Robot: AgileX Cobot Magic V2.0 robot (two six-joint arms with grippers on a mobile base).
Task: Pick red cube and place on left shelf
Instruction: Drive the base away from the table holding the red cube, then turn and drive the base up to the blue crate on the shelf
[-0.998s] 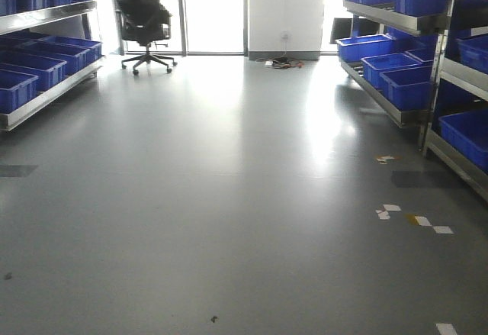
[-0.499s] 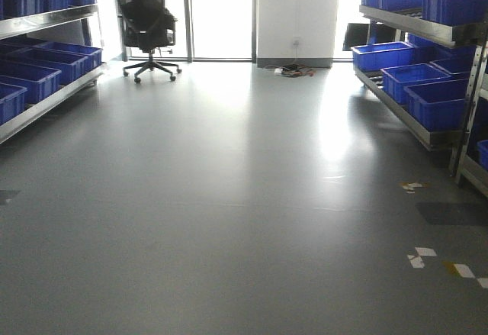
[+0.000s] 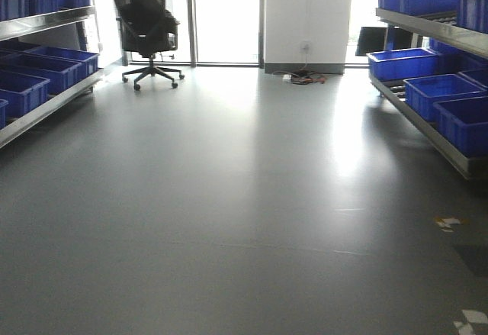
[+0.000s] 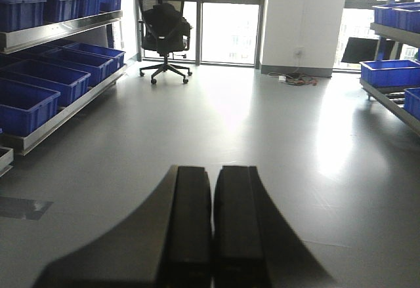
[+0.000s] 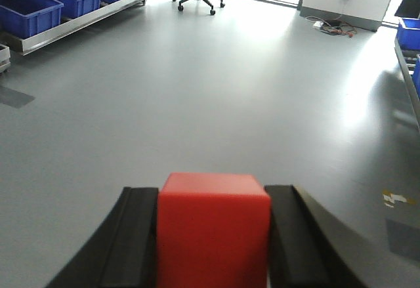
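The red cube [image 5: 213,226] sits in the right gripper [image 5: 213,235], pinched squarely between the two black fingers [image 5: 138,235], one on each side face. Its top is level and its front face points down the room. To me that grip looks made for carrying: centred and flat, so the cube should not twist while the base rolls. The left gripper [image 4: 211,222] has its pads pressed together with nothing between them. I take it to be idle and tucked out of the way, since one hand is enough for this load.

The left shelf [image 3: 53,104] runs along the left wall, its steel rail sloping away toward the windows and its blue crates [image 3: 57,60] lined up on the tier. It is well apart from the cube, with bare grey floor [image 3: 244,198] between. I judge the pick done and the placing not begun; the base has yet to close in on that rack.

Much is cut off. The cube's lower part drops below the wrist view, and neither arm shows in the front view. The rack's near end runs off the left edge, and I cannot see inside the crates or tell where a free spot lies. An office chair [image 3: 149,26] stands by the glaring windows, near the rack's far end.
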